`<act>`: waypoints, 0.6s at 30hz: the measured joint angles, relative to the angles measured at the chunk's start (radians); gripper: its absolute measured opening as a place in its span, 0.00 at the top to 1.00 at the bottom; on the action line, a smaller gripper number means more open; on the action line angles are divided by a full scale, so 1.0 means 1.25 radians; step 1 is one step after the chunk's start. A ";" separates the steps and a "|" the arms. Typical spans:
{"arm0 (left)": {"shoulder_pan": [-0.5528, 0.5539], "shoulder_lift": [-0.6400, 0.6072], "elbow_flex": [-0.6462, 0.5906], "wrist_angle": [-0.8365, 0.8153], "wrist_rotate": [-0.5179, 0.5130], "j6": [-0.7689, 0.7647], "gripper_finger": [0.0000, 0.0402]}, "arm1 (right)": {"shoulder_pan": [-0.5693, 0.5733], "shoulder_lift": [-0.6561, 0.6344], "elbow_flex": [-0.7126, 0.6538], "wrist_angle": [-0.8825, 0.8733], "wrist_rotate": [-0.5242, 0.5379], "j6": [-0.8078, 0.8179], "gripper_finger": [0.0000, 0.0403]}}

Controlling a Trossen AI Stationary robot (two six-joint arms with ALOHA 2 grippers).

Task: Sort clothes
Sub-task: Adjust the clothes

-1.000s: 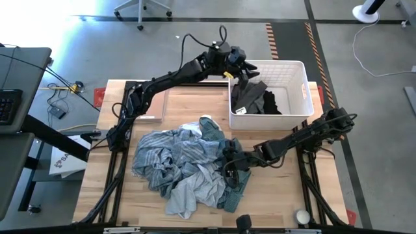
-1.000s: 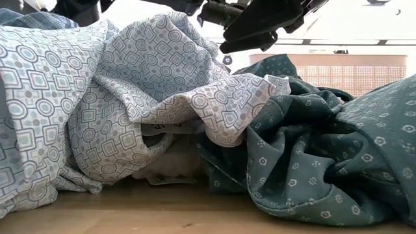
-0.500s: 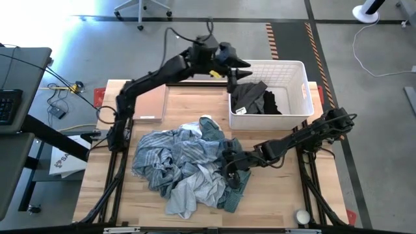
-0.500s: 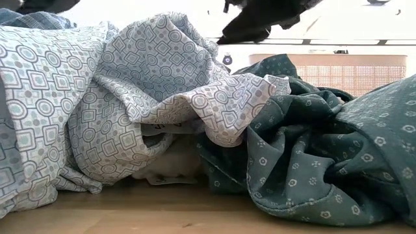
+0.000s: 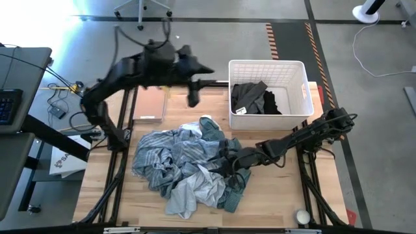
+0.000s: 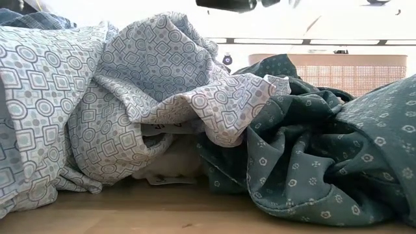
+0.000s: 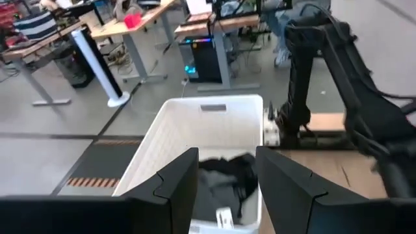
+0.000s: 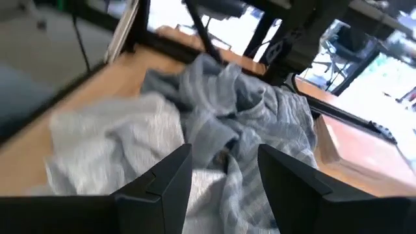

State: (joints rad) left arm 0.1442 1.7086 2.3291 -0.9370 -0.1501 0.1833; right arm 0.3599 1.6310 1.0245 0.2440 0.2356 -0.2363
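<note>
My left gripper, open and empty, hangs beside the basket; my right gripper, open, is above the clothes. No legible writing.

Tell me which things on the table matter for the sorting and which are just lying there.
Job:
black clothes in the white basket
unsorted pile, including patterned white shirt and dark green shirt
left hand, open, empty
right hand, open, at the pile

Lying about:
flat board
white ball
</note>
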 joint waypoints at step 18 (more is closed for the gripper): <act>-0.288 -0.233 -0.346 -0.139 -0.469 -0.218 0.62 | 0.000 -0.176 0.001 -0.060 0.315 0.138 0.57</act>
State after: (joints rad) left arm -0.2156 1.4169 1.8972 -1.1110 -0.7368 -0.0894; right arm 0.3599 1.4110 1.0256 0.1684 0.6289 -0.0640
